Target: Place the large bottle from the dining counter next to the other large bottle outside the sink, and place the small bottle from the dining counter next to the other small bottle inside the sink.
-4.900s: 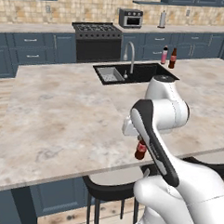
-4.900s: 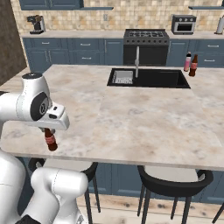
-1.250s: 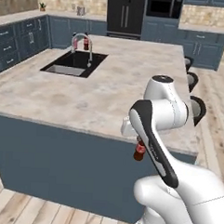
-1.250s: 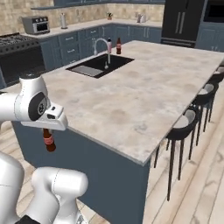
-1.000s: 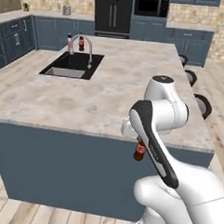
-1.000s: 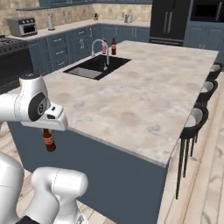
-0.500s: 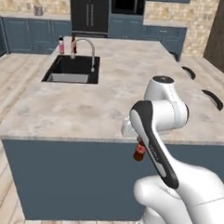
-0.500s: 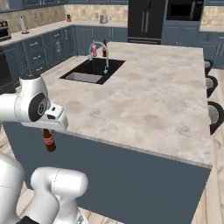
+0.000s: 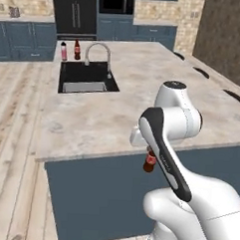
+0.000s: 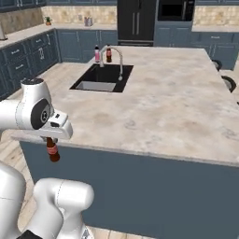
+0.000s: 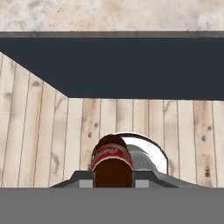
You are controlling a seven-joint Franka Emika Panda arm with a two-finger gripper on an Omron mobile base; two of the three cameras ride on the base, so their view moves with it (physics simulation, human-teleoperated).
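Beside the near edge of the kitchen island, a white robot arm holds a small dark cola bottle (image 9: 149, 162) with a red label. The gripper (image 10: 50, 141) is closed narrowly on the bottle's neck, so the bottle hangs upright below it, its long axis vertical. It hangs off the table (image 9: 144, 78), just outside and a little above the edge, in front of the island's dark blue side panel, over the wooden floor (image 11: 43, 140). In the hand view the bottle is seen from above, label and shoulder between the fingertips.

The sink (image 9: 87, 76) is a dark basin set into the far part of the table, with a curved tap (image 9: 98, 53) on one side. Two bottles stand on the table just beyond the sink's far rim, close together: a pink bottle (image 9: 64, 51) and a dark bottle (image 9: 77, 49). What lies inside the basin cannot be made out.

The relation that matters: the sink lies well ahead of the gripper, across the table and somewhat to the left. The bottle is already high enough to clear the table's edge when it is carried that way.
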